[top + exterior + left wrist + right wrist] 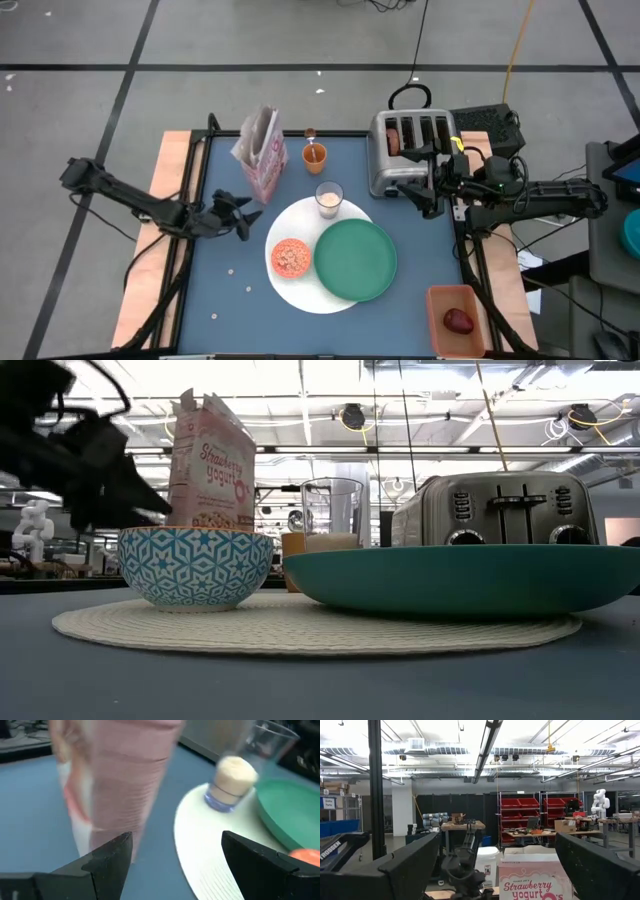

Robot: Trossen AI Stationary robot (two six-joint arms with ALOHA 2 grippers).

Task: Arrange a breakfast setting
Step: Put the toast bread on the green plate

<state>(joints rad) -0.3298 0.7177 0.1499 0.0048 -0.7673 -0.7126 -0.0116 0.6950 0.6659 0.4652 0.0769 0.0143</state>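
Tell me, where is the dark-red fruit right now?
Seen from above, the dark-red fruit lies inside the tan rectangular bin at the table's near right corner, right of the green plate.

Lab/workshop: red parts bins (522,813).

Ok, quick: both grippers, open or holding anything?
Left gripper: open, empty, beside the cereal box.
Right gripper: open, empty, by the toaster.
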